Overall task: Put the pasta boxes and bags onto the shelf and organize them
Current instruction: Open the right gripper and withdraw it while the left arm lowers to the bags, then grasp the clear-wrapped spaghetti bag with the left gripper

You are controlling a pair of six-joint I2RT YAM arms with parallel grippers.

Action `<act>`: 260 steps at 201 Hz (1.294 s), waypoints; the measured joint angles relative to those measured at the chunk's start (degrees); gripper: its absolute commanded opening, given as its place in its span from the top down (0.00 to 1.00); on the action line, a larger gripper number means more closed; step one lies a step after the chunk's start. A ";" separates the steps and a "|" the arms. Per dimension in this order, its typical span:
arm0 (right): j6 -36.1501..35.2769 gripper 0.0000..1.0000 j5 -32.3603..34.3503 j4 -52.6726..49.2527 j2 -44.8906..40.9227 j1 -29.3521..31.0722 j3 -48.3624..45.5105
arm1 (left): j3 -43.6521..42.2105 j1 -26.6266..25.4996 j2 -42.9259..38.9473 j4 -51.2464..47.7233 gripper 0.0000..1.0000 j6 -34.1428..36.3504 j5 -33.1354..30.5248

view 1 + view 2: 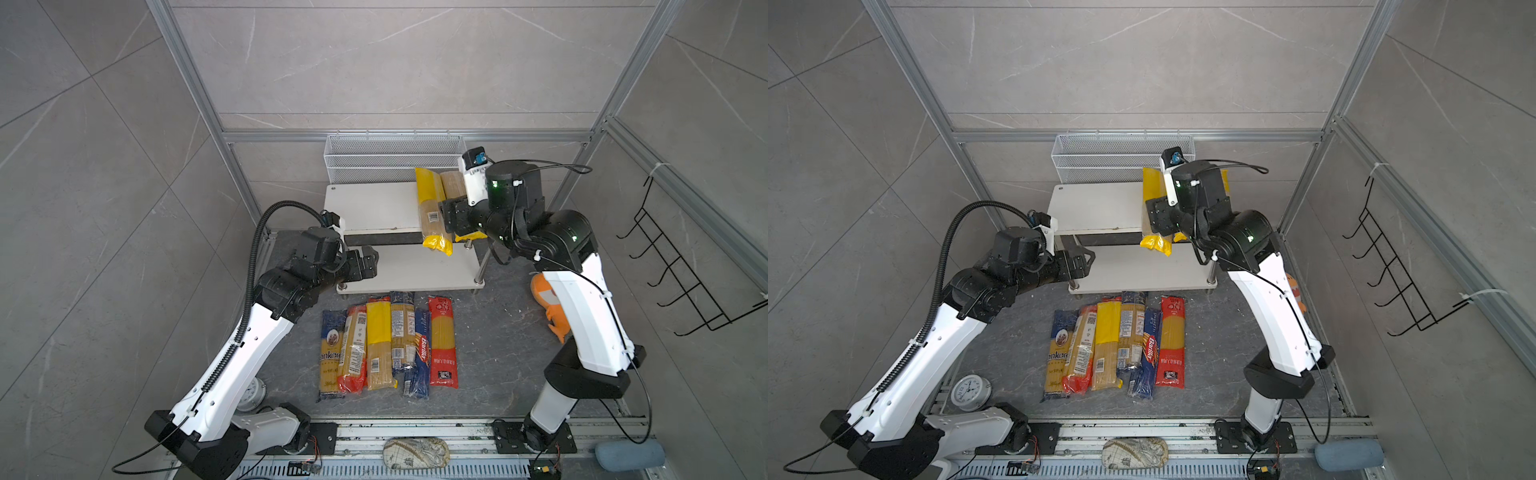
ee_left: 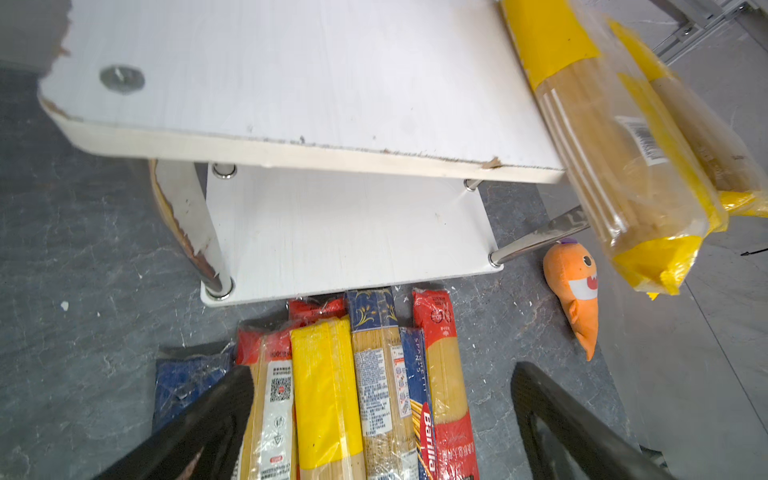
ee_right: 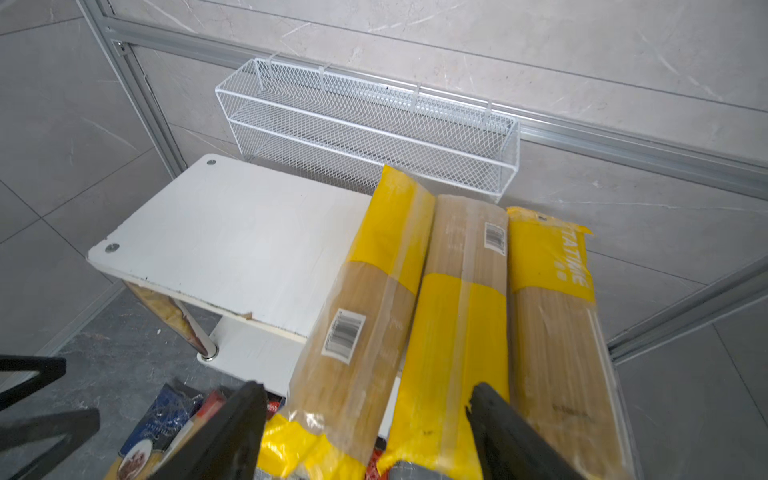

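Note:
The shelf stands at the back with two white boards on chrome legs. Three yellow-ended spaghetti bags lie on the right of its top board; the left one leans tilted on the middle one and overhangs the front edge. My right gripper is open at their near ends, its fingers apart from the bags. Several more pasta packs lie in a row on the floor before the shelf. My left gripper hangs open above that row, by the shelf's left front corner.
A white wire mesh basket hangs on the back wall behind the shelf. A black wire hook rack is on the right wall. An orange plush toy lies right of the shelf. A clock sits by the left arm's base.

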 measured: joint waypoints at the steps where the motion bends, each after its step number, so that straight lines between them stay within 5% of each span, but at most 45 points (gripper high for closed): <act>1: 0.11 0.18 -0.04 0.02 -0.20 0.02 -0.35 | -0.13 0.00 -0.07 0.02 0.00 -0.07 0.00; 4: 0.37 0.03 -0.17 0.00 -1.03 0.11 -1.68 | -0.61 -0.04 -0.24 -0.02 0.00 -0.39 0.02; 8: 0.98 0.00 -0.26 0.00 -2.36 0.26 -3.78 | -1.42 -0.17 -0.50 0.09 0.00 -0.98 0.04; 33: 4.31 0.00 -1.33 -0.87 -9.64 0.90 -15.32 | -7.21 -2.84 -1.95 0.50 0.00 -4.37 -0.42; 63: 9.07 0.00 -2.01 -3.13 -18.29 1.36 -26.58 | -15.02 -11.93 -2.10 2.40 0.00 -8.83 -2.29; 128: 18.78 0.00 -4.50 -9.11 -34.10 2.25 -41.72 | -25.97 -23.89 3.06 7.67 0.00 -18.88 -6.16; 260: 24.90 0.00 -8.41 -11.61 -46.03 2.25 -57.00 | -23.28 -28.81 22.95 11.93 0.08 -27.76 -12.52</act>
